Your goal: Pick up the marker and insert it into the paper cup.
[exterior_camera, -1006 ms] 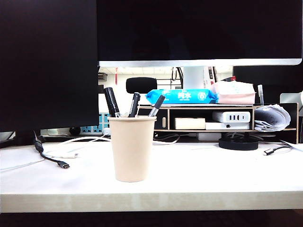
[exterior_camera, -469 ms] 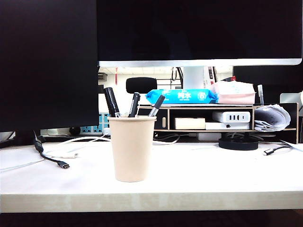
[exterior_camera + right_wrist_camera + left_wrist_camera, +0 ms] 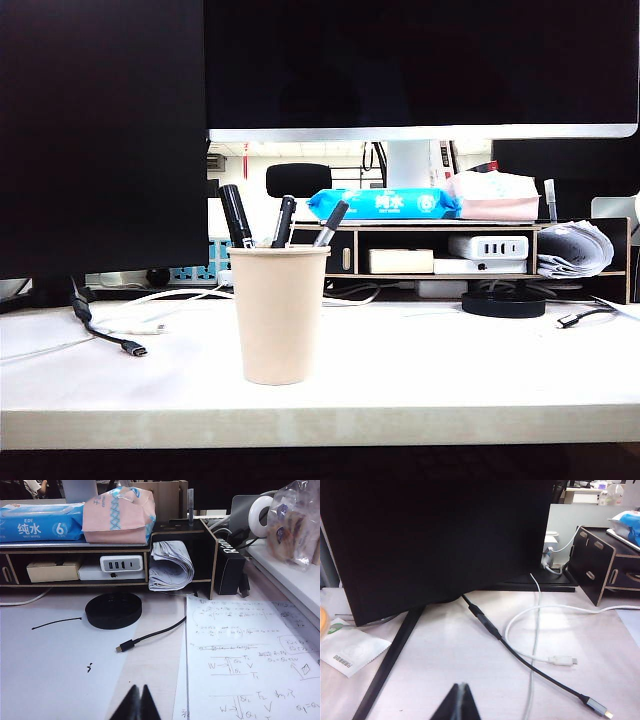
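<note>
White office surface [image 3: 450, 370] carries the paper cup [image 3: 279, 315] near its front edge. The marker [image 3: 236, 215] already stands in that cup beside two slimmer pens [image 3: 284, 221], so insertion looks done (only retreat remains). Left tool [image 3: 457, 702] and right tool [image 3: 137, 702] sit pinched together, empty, raised well above the surface, well away from the cup.

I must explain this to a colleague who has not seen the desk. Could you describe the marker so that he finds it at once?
Start at the paper cup standing near the front of the white table. Three pens stick out of its rim. The marker is the leftmost one, leaning left: it is thick and all black, while the two slimmer pens beside it show grey sections.
</note>
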{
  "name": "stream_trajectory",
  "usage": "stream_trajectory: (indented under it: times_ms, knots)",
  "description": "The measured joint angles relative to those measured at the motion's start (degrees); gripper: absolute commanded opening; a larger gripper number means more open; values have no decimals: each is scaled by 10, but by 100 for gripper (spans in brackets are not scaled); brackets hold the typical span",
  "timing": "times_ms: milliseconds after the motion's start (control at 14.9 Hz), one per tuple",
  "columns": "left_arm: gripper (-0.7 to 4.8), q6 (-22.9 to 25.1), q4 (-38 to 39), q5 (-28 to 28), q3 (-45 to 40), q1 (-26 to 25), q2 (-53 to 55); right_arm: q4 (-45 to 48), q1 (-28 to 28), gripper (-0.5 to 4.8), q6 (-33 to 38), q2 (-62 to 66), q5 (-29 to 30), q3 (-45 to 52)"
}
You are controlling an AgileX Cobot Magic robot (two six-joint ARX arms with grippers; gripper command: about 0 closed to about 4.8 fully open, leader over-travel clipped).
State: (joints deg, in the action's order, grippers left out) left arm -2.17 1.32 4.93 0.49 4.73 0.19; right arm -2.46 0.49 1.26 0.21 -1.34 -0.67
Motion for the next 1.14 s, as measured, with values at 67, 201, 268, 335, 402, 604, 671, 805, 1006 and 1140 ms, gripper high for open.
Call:
stream_trajectory:
  times_ms: [67,201,268,335,402,604,671,805,1006,1140]
  knots:
    - [-4,0,0,0,0,0,0,0,0,14,0,0,0,0]
    - [-4,7,0,-3,0,0,0,0,0,14,0,0,0,0]
    - [-4,15,0,-10,0,0,0,0,0,14,0,0,0,0]
    - [-4,16,0,-11,0,0,0,0,0,14,0,0,0,0]
    - [-4,17,0,-11,0,0,0,0,0,14,0,0,0,0]
    - [-4,2,4,-11,0,0,0,0,0,14,0,0,0,0]
    - [-4,1,9,-11,0,0,0,0,0,14,0,0,0,0]
    - [-4,0,10,-11,0,0,0,0,0,14,0,0,0,0]
    - [-4,0,10,-11,0,0,0,0,0,14,0,0,0,0]
    - [-4,0,10,-11,0,0,0,0,0,14,0,0,0,0]
